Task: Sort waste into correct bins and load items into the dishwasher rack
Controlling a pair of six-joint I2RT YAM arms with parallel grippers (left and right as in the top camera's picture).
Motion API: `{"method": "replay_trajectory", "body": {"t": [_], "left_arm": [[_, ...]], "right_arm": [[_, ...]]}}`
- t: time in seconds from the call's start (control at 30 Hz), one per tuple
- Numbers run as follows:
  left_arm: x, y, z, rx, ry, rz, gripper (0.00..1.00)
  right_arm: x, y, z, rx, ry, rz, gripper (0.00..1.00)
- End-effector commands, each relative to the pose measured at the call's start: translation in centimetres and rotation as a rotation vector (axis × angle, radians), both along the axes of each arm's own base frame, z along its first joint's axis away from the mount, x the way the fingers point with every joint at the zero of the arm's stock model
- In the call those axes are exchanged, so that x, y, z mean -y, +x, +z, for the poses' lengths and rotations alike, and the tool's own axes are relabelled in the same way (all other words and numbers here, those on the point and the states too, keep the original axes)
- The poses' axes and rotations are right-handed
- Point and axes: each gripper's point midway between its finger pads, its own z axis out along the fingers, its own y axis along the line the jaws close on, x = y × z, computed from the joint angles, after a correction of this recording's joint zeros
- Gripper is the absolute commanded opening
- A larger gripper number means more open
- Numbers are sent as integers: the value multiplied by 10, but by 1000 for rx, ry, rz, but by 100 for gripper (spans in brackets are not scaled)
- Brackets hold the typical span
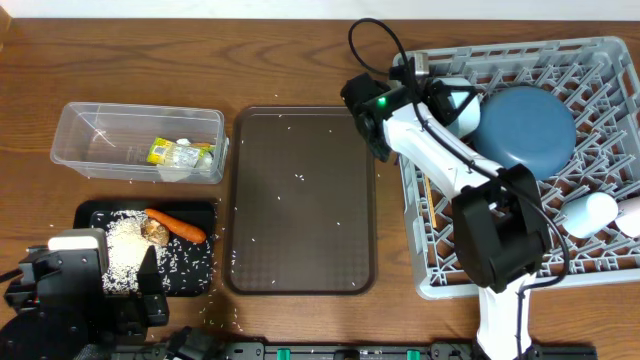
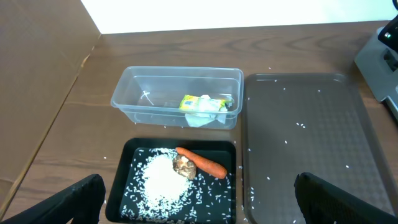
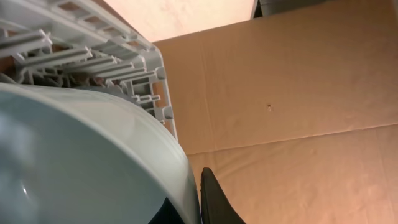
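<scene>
The grey dishwasher rack (image 1: 600,70) fills the right side and shows in the right wrist view (image 3: 93,56). The blue plate (image 1: 525,128) stands in it. My right gripper (image 1: 448,100) (image 3: 194,208) is shut on the rim of the white bowl (image 1: 464,108) (image 3: 81,155), held at the rack's back left next to the plate. A light-blue cup (image 1: 590,212) and a pink cup (image 1: 632,214) lie at the rack's right edge. The clear box (image 1: 80,130) (image 2: 137,93) holds the wrapper (image 1: 162,150) (image 2: 196,102) and the paper (image 1: 185,160) (image 2: 208,115). The black tray (image 1: 200,275) (image 2: 121,186) holds rice (image 2: 161,180), the carrot (image 1: 178,225) (image 2: 202,163) and the brown lump (image 1: 154,231) (image 2: 184,165). My left gripper (image 1: 130,290) (image 2: 205,208) is open and empty above it.
The dark-brown serving tray (image 1: 300,200) (image 2: 305,124) lies in the middle with a few stray rice grains on it. More grains lie on the wood around the black tray. The right arm reaches from the front edge over the rack's left part.
</scene>
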Motion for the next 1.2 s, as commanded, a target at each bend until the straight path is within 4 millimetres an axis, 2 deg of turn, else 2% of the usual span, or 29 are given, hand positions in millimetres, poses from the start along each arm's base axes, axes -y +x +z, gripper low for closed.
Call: {"method": "replay_trajectory", "body": {"t": [0.0,0.1,0.23,0.47,0.53,0.6,0.7,0.93,1.03,1.17], "left_arm": [[-2,-1,3,9,-5,18,98],[-3,-1,3,9,-5,18,98],[-3,-1,3,9,-4,18,98],[-3,-1,3,9,-4,18,98],[-3,-1,3,9,-4,18,98],[-2,-1,3,9,-5,18,98],[-2,-1,3,9,-5,18,98],[-3,-1,3,9,-5,18,98],[-2,-1,3,9,-5,18,98],[-2,-1,3,9,-5,18,98]], "right_arm": [[7,1,6,5,-59,-18,1],[6,1,4,-11,-54,-15,1],[-3,-1,-16,-75,19,11,1],[-18,-9,-30,-105,15,50,3],[-22,-11,-35,-136,26,61,18],[-28,-14,-38,-173,25,78,43],[-38,-16,-39,-185,22,103,62],[-55,-22,-69,-337,149,150,64],[-70,-24,-84,-386,269,176,64],[-94,-22,-90,-427,459,223,64]]}}
